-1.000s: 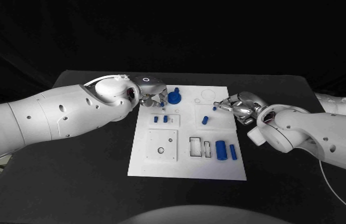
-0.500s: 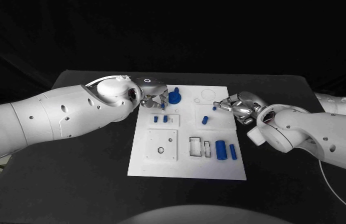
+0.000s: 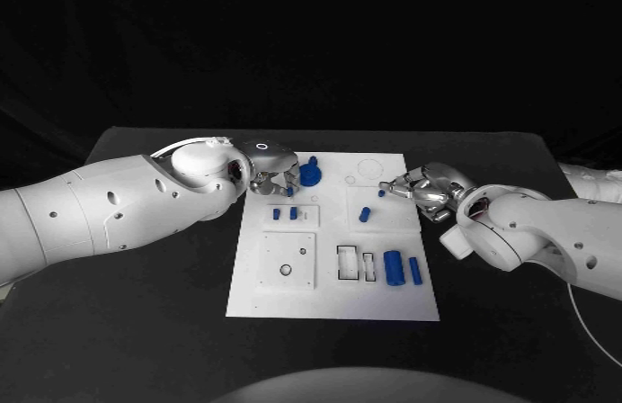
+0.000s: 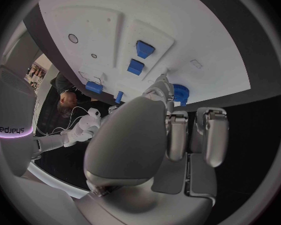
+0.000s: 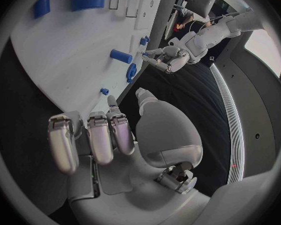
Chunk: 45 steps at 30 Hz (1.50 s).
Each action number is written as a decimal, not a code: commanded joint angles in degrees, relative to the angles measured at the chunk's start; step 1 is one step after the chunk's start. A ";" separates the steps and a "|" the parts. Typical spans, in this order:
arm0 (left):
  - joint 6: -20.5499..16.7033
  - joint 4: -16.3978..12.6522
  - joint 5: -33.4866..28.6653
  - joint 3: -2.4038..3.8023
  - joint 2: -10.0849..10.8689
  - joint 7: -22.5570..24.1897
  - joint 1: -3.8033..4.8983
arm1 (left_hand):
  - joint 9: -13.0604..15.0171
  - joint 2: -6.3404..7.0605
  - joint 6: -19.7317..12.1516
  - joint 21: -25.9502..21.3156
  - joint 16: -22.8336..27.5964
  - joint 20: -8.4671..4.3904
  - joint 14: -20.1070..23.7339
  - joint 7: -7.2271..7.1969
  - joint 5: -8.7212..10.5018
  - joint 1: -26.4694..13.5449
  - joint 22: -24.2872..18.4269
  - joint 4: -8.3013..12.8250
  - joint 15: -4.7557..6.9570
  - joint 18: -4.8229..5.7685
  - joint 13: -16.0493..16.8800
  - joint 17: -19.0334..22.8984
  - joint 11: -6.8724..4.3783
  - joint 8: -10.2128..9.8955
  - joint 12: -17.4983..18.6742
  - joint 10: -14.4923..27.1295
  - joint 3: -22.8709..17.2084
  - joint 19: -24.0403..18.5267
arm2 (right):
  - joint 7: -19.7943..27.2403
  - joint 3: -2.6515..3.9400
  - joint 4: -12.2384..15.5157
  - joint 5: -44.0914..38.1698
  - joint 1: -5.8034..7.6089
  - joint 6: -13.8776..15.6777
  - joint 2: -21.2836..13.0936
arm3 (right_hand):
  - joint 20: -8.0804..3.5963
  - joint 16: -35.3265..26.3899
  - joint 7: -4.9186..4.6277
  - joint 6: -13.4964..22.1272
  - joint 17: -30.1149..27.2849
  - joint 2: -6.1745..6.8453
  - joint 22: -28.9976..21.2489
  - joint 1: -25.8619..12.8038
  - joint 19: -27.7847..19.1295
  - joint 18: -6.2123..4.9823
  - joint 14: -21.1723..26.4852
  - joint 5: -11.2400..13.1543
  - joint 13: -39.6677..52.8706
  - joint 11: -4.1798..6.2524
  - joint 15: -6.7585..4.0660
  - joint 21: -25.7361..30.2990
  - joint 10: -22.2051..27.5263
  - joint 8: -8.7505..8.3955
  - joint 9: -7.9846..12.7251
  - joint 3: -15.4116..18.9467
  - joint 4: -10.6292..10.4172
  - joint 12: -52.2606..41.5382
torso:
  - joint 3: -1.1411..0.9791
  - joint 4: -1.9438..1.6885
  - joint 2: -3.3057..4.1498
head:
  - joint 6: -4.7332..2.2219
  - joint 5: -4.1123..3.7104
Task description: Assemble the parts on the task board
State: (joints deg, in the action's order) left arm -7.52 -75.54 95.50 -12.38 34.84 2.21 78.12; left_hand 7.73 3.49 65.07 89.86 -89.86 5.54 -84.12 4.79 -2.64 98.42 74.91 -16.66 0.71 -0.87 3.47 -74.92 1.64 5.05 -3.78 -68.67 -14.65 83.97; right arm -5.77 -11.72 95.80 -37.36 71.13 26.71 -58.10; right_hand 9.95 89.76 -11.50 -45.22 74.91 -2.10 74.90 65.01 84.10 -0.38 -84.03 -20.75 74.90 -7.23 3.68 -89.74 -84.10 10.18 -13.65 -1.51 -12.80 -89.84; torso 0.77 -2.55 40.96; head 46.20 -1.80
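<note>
Holding small blue part [image 3: 313, 173], left fingers [image 3: 275, 184]

White task board [image 3: 389, 291] lies flat mid-table — small blue parts [image 3: 394, 267] scattered on it.

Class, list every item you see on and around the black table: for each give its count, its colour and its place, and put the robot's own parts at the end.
Table: one, black, under everything.
Task board: one, white, middle of the table.
Gear-like part: one, blue, far left corner of the board, beside the left hand.
Small part: one, blue, held in the left hand's fingertips.
Small pegs: two, blue, side by side on the board's left half.
Short cylinder: one, blue, right of the pegs.
Tiny part: one, blue, by the right hand's fingertips.
Large cylinders: two, blue, near right part of the board.
Left hand: one, silver, at the board's far left edge.
Right hand: one, silver, at the board's right edge.
</note>
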 commanded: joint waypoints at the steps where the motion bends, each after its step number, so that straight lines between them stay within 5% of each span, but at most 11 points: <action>1: 0.77 -0.01 -0.07 0.01 -0.08 0.04 0.00 | 0.02 -0.04 -0.26 0.14 -0.14 -0.11 -5.88 -0.20 -0.07 -0.36 15.09 0.05 0.03 0.87 -0.01 -15.08 -0.02 0.02 0.33 0.55 -0.30 6.03 | -0.03 -0.01 0.13 -0.35 -0.04 -0.74 -0.02 | 0.47 0.24 -0.24 -0.31 15.09 -0.52 15.10 -0.09 5.90 0.38 -5.97 -0.21 15.10 -0.40 0.47 -0.26 -5.90 0.37 0.06 0.44 0.04 -0.16 | -0.03 -0.04 0.01 | 0.17 -0.13; 24: 2.34 0.71 -0.07 -0.02 -0.40 -0.28 -0.27 | 0.00 -0.01 -0.21 0.14 -0.14 -0.11 -5.88 -0.21 -0.07 -0.35 15.09 0.07 0.06 0.87 0.01 -15.08 -0.02 0.00 0.28 0.56 -0.44 6.03 | 0.04 -0.01 0.16 -0.36 -0.04 -0.79 0.02 | 0.47 0.24 -0.24 -0.31 15.09 -0.52 15.10 -0.09 5.90 0.38 -5.97 -0.21 15.10 -0.40 0.47 -0.26 -5.90 0.37 0.06 0.44 0.04 -0.16 | -0.04 0.05 0.01 | -0.10 0.62; 45: 2.69 1.19 -0.07 -0.02 -0.89 0.18 -0.72 | -0.06 0.18 -0.30 0.14 -0.14 -0.12 -5.88 -0.21 -0.07 -0.38 15.09 0.09 0.06 0.87 0.01 -15.08 -0.02 -0.12 0.29 0.70 -0.56 6.03 | 0.05 -0.01 0.50 -0.38 -0.04 -0.81 -0.15 | 0.47 0.24 -0.24 -0.31 15.09 -0.53 15.10 -0.07 5.90 0.38 -5.97 -0.22 15.10 -0.40 0.47 -0.26 -5.90 0.39 0.08 0.50 0.01 -0.16 | -0.01 -0.02 -0.03 | 0.11 0.37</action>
State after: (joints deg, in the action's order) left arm -6.21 -74.36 95.48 -12.33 34.08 2.08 77.55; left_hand 7.65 3.50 65.07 89.86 -89.86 5.54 -84.12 4.78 -2.53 98.43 74.91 -16.50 0.71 -0.87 3.42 -74.91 1.63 4.72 -3.78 -68.28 -14.80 83.97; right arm -5.84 -11.71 96.20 -37.38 71.13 26.69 -58.25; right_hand 9.95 89.77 -11.50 -45.22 74.94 -2.10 74.93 65.01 84.10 -0.38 -84.03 -20.75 74.94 -7.23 3.68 -89.74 -84.10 10.18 -13.66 -1.35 -12.64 -89.84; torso 0.76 -2.56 40.97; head 46.28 -1.40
